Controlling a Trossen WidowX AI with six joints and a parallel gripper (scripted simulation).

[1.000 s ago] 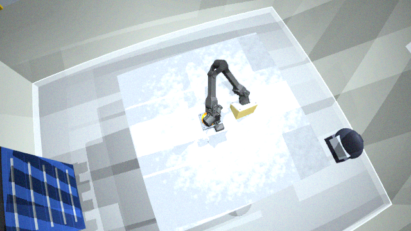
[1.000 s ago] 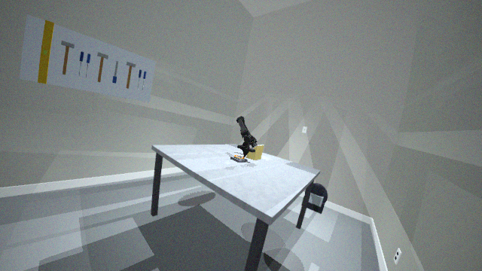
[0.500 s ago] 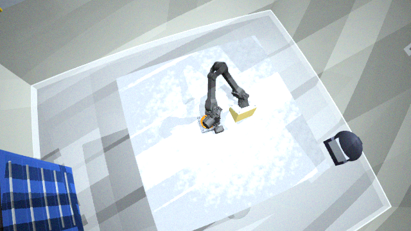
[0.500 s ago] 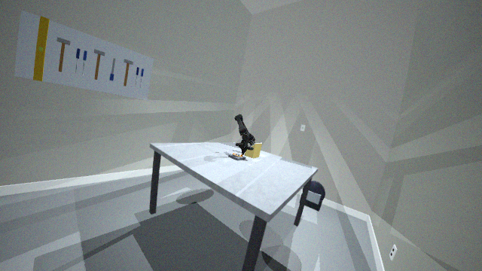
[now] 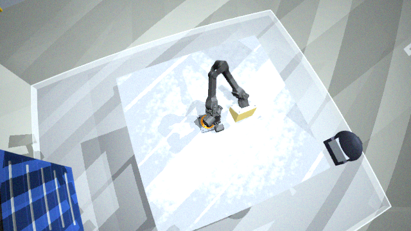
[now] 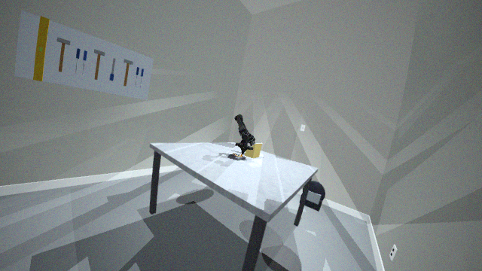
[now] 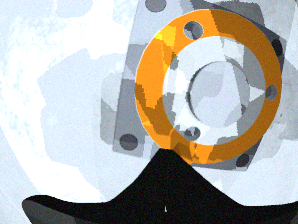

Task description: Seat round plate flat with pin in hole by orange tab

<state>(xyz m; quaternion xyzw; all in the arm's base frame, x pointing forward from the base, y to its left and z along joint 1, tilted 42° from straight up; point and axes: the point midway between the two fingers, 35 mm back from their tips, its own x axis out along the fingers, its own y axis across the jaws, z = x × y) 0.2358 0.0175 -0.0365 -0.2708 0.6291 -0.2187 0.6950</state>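
Note:
The round plate (image 7: 149, 75) (image 5: 202, 122) shows as an orange ring around the pale round post (image 7: 220, 95) in the wrist view. It lies over the grey base (image 7: 130, 107), whose corner holes show outside the ring. Several small holes show in and just inside the ring; the one at the lower left (image 7: 192, 132) has a pale speck in it, and I cannot tell whether that is the pin. The orange tab is not clearly visible. Whether the plate is tilted is hard to tell. My gripper (image 7: 164, 155) (image 6: 242, 153) is shut and empty, its tips overlapping the ring's lower left edge; contact is unclear.
A yellow block with a white top (image 5: 243, 113) (image 6: 257, 150) stands under the arm's mount, close beside the base. The arm arches over from it. A dark chair-like object (image 5: 350, 145) (image 6: 314, 193) is past the table's edge.

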